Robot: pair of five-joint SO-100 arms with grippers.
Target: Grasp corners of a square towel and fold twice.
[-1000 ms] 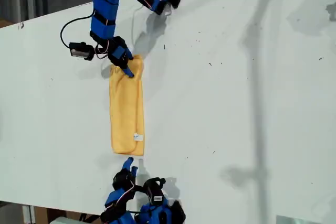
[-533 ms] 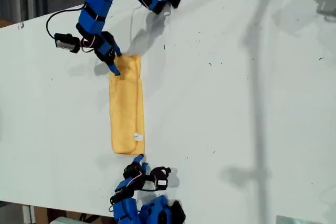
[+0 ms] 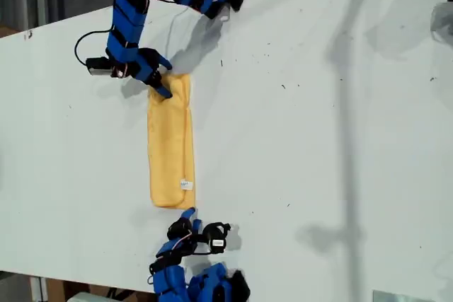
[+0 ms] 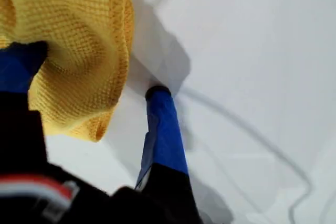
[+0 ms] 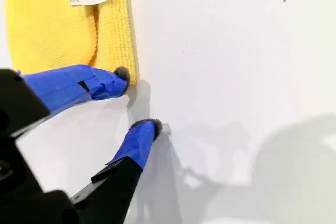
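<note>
My second gripper: jaws parted, one tip touching a corner of the towel. My first gripper: jaws spread over the opposite end. The towel lies as a strip on the counter. Risk: closing may pinch one layer only.

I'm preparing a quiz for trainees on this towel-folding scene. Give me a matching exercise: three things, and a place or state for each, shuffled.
Things:
1. Soft yellow microfibre towel
2. Small white tag
3. My second gripper

Places or states:
A. Open, at the towel's corner
B. Folded into a long strip on the white table
C. On the towel end nearer my second gripper

Pairs: 1-B, 2-C, 3-A
</note>
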